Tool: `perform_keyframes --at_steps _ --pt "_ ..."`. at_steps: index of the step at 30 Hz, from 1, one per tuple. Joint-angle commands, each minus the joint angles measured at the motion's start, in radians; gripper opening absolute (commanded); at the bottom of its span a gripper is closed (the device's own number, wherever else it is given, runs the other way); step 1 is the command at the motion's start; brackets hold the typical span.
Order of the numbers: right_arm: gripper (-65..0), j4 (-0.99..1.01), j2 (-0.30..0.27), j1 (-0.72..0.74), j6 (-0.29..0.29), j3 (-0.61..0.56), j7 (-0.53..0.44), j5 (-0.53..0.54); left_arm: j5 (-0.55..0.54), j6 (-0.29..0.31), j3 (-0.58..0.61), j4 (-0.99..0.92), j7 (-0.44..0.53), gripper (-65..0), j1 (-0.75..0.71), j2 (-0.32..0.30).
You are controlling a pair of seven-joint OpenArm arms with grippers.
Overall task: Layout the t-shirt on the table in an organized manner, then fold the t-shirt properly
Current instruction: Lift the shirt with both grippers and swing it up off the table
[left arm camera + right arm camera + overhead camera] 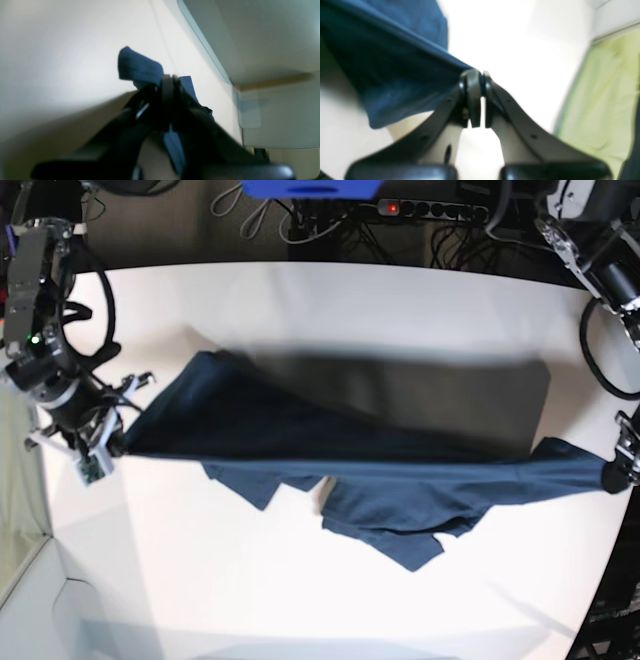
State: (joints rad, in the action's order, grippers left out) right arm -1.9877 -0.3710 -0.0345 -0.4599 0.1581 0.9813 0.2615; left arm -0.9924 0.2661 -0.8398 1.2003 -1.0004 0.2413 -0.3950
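Navy t-shirt (380, 470), stretched, hanging crumpled

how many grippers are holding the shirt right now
2. The right gripper pinches the t-shirt at the base view's left end; the left gripper pinches its right end, stretched above the table.

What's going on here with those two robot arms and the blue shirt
Two robot arms are holding a dark navy t-shirt stretched between them above the white table. The right gripper is shut on one end of the cloth and the left gripper on the other. The shirt hangs taut along its top edge, with its loose parts drooping toward the tabletop. It is not yet laid flat or folded.
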Motion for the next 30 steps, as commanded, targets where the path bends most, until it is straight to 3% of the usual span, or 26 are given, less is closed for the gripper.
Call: perform_keyframes --at_steps 1,8,13,20,26,30 --pt "-65.0 -0.018 -0.016 0.044 -0.003 0.014 -0.014 -0.017 -0.041 0.002 -0.002 0.017 0.03 -64.8 0.025 -0.009" --pt "-65.0 -0.017 -0.058 0.242 -0.003 0.014 -0.014 -0.02 -0.058 -0.001 0.09 0.008 0.041 -64.8 0.152 0.08" --pt "-65.0 0.001 -0.092 0.42 -0.003 0.007 -0.014 -0.021 0.036 -0.001 0.231 -0.083 0.042 -64.8 0.315 0.129" --pt "-65.0 0.166 -0.093 0.735 -0.003 0.005 -0.023 -0.064 0.217 -0.001 0.406 -0.25 0.125 -64.8 0.649 0.136" --pt "-65.0 0.284 -0.101 0.968 -0.003 0.004 -0.025 -0.106 0.24 -0.001 0.483 -0.388 0.173 -64.8 0.907 0.138" --pt "-65.0 0.284 -0.133 1.069 -0.003 -0.021 -0.014 -0.106 0.231 -0.001 0.494 -0.369 0.159 -64.8 0.972 0.136"
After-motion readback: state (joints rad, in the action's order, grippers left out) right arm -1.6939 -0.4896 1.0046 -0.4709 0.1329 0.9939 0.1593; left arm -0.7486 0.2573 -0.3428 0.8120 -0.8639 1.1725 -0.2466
